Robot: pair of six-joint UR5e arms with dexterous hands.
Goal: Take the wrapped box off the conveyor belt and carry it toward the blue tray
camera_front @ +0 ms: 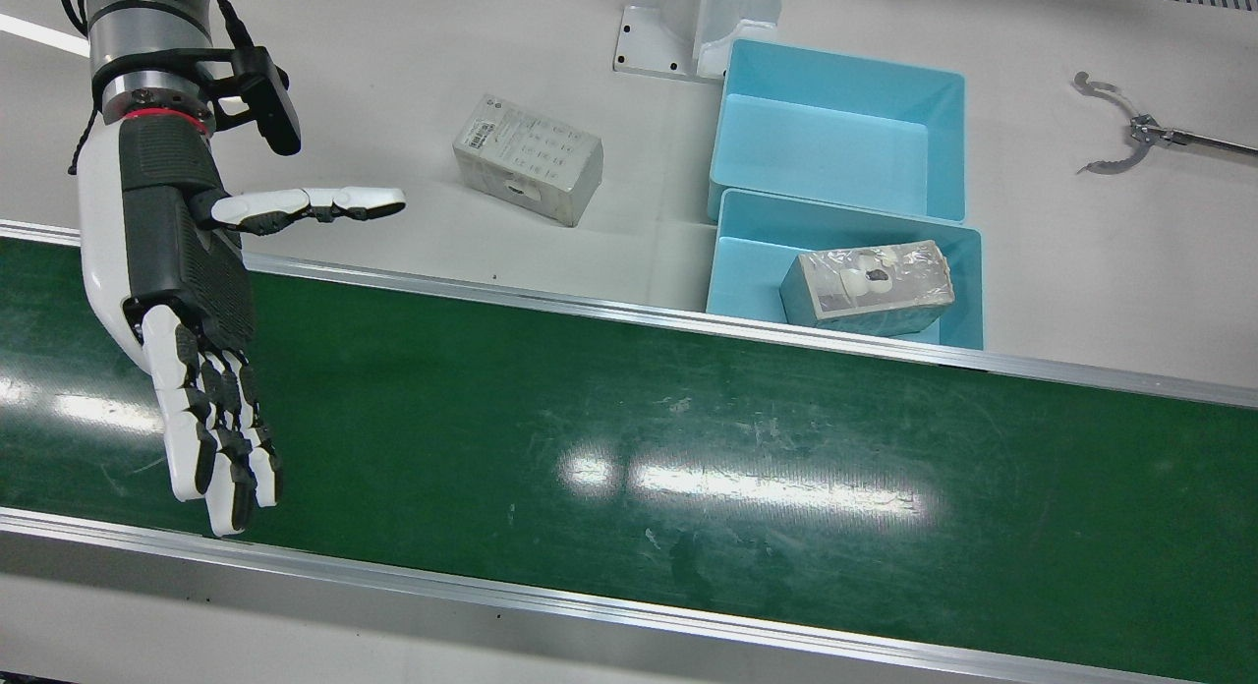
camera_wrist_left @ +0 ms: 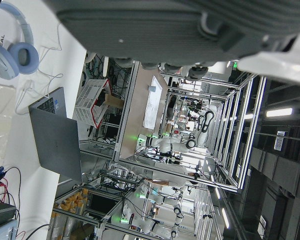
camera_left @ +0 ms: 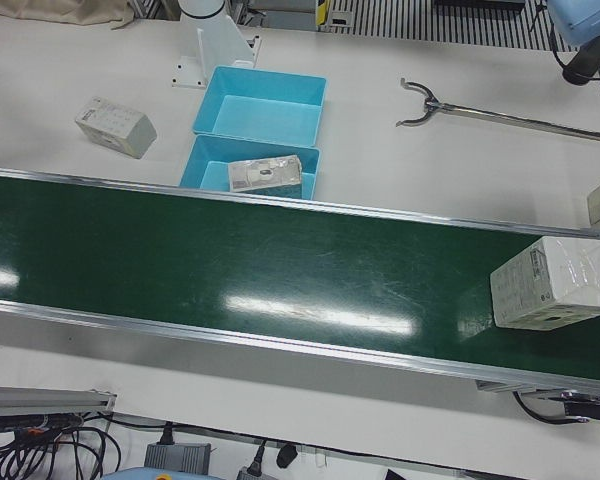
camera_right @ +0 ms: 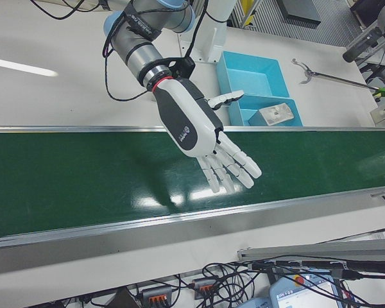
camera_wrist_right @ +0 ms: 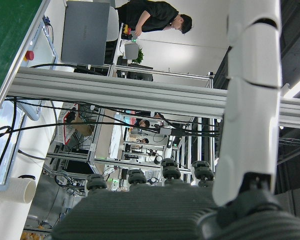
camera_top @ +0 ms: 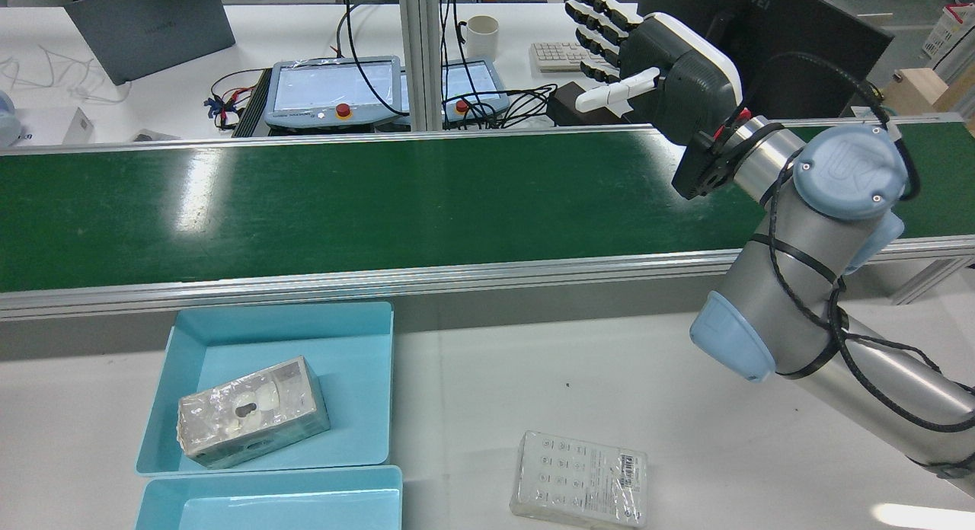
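The white table [camera_front: 1081,271] carries everything, and the green conveyor belt [camera_front: 629,438] runs across it between aluminium rails. On the belt, seen only in the left-front view, a wrapped box [camera_left: 555,283] sits near that view's right end, well apart from the trays and touched by nothing.

The right arm [camera_top: 807,233] reaches out over the belt. Its right hand [camera_front: 182,301] hangs above the belt with palm flat, fingers [camera_front: 216,448] stretched out and spread, the thumb [camera_front: 314,204] pointing sideways toward the table; it holds nothing. The left hand [camera_wrist_left: 190,30] shows only as a dark palm at the edge of its own camera view, but it is spread open.

Two blue trays stand touching beside the belt's rail. The nearer blue tray [camera_front: 752,271] holds a plastic-wrapped grey box [camera_front: 870,288], lying tilted inside it. The farther blue tray [camera_front: 835,139] holds no objects.

A second grey box [camera_front: 528,158] lies on the table, well apart from the trays. A metal grabber tool [camera_front: 1120,134] lies on the table beyond the trays.
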